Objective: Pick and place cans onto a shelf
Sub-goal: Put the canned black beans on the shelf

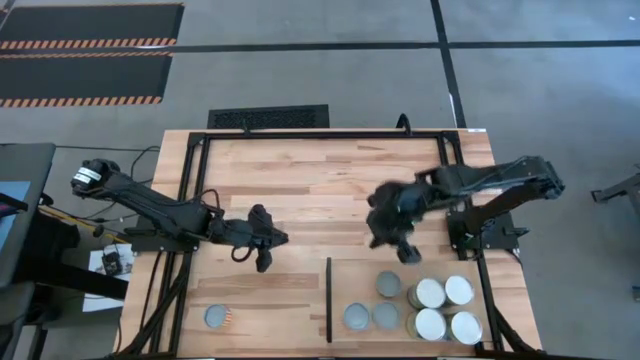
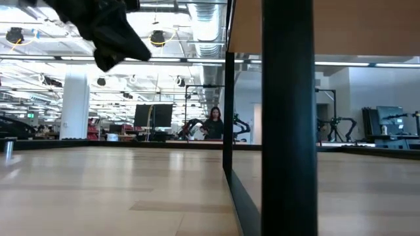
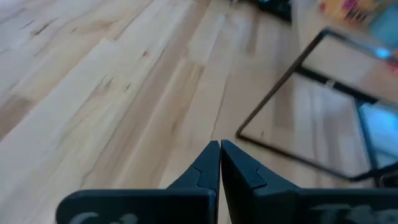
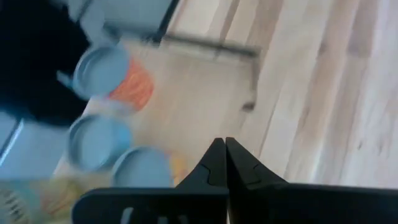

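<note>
Just ahead of the right gripper (image 1: 408, 255), whose fingers are pressed together and carry nothing, stands the main cluster of cans (image 1: 430, 293). Seven tops show there: three grey ones nearest the fingers and four white ones beyond them, at the table's (image 1: 300, 180) corner. All seven sit on the section bounded by the thin black divider (image 1: 329, 298). I take that section for the shelf (image 1: 365, 270), so most of the job looks done.

Beyond the divider from those fingers, one lone can (image 1: 217, 317) with an orange label sits on the other section, near the table's edge. That can appears to be what is left. The left gripper (image 1: 264, 264) hangs nearer to it, fingers likewise closed tight and empty, with bare wood between them and the can.

Only the high view gives the count and the split across the divider. The right wrist view shows three of the grey tops (image 4: 96, 140) close off the fingertips, one with an orange side that the overhead hides. It also shows the blades meeting with no gap. The left wrist view confirms its own fingers (image 3: 208, 163) are shut over bare planks, no can ahead. The low view catches just one can, at its left edge, with a dark gripper overhead, which arm's I cannot tell, black uprights, and a person far off in the room.
</note>
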Tool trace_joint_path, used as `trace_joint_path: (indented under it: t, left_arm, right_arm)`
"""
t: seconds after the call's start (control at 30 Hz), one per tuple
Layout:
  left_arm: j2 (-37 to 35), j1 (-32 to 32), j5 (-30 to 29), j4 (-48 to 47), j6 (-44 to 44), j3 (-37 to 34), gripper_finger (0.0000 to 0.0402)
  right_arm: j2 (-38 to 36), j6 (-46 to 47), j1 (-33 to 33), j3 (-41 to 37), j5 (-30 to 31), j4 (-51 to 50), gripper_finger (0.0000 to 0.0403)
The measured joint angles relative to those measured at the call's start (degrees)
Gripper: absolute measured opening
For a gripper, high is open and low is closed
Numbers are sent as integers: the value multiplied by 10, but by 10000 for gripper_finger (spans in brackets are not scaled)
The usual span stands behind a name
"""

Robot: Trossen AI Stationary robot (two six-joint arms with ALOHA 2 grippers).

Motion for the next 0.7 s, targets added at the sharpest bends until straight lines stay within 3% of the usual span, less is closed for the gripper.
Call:
trace_joint_path:
  t: [0.2, 0.43, 0.57, 0.7]
  left_arm:
    - [4, -47, -33, -205, -61, 107, 0]
    - [21, -121, -56, -427, -253, 220, 0]
    - [72, -167, -10, -533, -370, 279, 0]
    - [135, -210, 52, -580, -478, 330, 0]
  right_arm:
    - [-40, -50, -121, -109, -56, 145, 3]
    - [-43, -111, -236, -158, -107, 234, 3]
    - [-42, -128, -287, -169, -156, 279, 3]
    - [-42, -133, -322, -169, -204, 305, 3]
